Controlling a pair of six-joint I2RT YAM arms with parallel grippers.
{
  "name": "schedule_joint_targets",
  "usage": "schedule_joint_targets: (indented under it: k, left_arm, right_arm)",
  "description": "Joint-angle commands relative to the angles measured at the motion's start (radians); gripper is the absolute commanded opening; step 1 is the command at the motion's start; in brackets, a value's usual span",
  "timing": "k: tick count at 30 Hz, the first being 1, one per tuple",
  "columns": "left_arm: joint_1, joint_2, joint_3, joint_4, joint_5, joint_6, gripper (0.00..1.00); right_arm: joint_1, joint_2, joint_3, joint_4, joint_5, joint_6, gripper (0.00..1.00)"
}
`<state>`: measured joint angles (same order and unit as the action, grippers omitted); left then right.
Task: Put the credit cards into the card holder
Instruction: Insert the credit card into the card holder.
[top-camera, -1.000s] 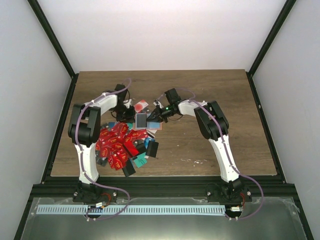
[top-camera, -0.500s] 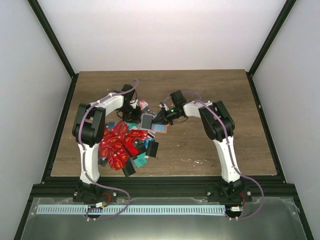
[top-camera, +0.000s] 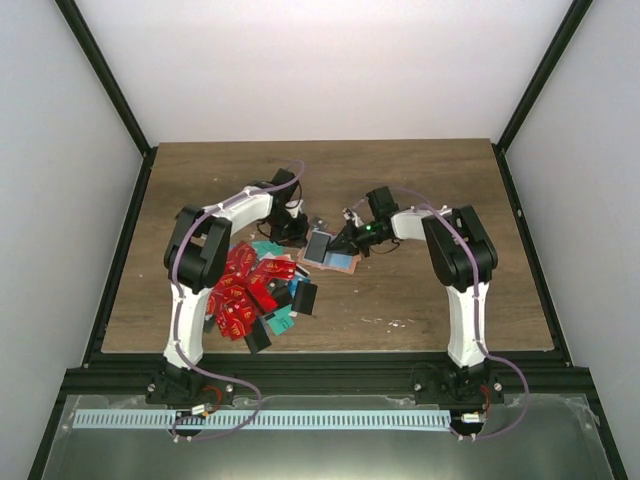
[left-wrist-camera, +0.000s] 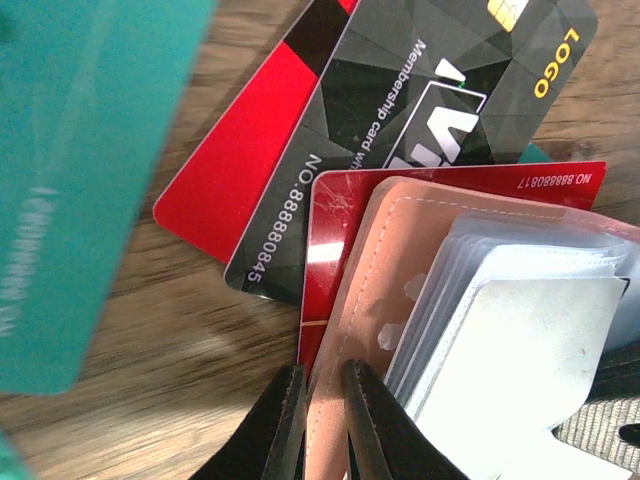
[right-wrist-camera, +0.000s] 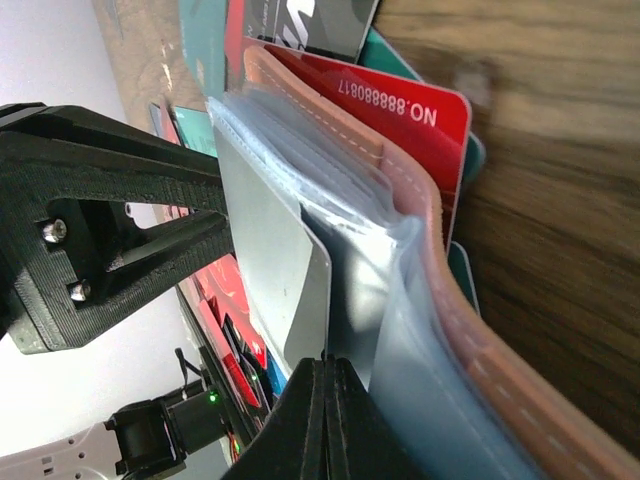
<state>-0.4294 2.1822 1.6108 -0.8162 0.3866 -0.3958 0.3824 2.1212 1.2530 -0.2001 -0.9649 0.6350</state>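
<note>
The salmon card holder (top-camera: 338, 261) lies open on the wood, to the right of the heap of credit cards (top-camera: 240, 290). My left gripper (left-wrist-camera: 325, 400) is shut on the edge of the card holder's cover (left-wrist-camera: 400, 250). Clear sleeves (right-wrist-camera: 400, 330) fan up from that cover (right-wrist-camera: 440, 290). My right gripper (right-wrist-camera: 325, 362) is shut on the lower edge of a thin white sheet (right-wrist-camera: 270, 250) at the front of the fan; I cannot tell whether it is a card or a sleeve. A red card (left-wrist-camera: 450, 182) lies under the holder, with a black one (left-wrist-camera: 420, 100) beside it.
Red, teal and black cards spread from the heap toward the near edge, the nearest a black one (top-camera: 258, 337). A blurred teal card (left-wrist-camera: 70, 180) fills the left of the left wrist view. Black frame rails (top-camera: 520, 200) border the wooden table (top-camera: 450, 190).
Both grippers have moved to the right together, and the card holder with its raised white sheet has gone with them, away from the card heap. Neither grip has altered.
</note>
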Motion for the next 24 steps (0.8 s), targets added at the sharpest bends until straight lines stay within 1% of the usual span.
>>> schedule_joint_targets:
  k: [1, 6, 11, 15, 20, 24]
  left_arm:
    - [-0.083, 0.076, -0.005, 0.037, 0.093, -0.074, 0.14]
    - [-0.113, 0.056, -0.031, 0.039, 0.094, -0.133, 0.14]
    - [-0.116, 0.007, -0.099, 0.061, 0.108, -0.167, 0.14]
    - [-0.117, -0.015, -0.118, 0.074, 0.109, -0.162, 0.14]
    - [-0.114, -0.040, -0.105, 0.070, 0.082, -0.130, 0.16]
    - [-0.114, -0.066, -0.088, 0.052, 0.045, -0.097, 0.20]
  right_arm:
    - [-0.013, -0.061, -0.043, 0.039, -0.015, -0.036, 0.01]
    - [-0.038, -0.079, -0.071, 0.027, -0.012, -0.065, 0.01]
    - [-0.046, -0.084, -0.066, 0.015, -0.004, -0.083, 0.01]
    - [-0.046, -0.105, -0.065, 0.004, -0.006, -0.096, 0.01]
    - [-0.046, -0.133, -0.056, -0.060, 0.011, -0.133, 0.01]
    - [-0.045, -0.159, -0.062, -0.097, 0.024, -0.160, 0.01]
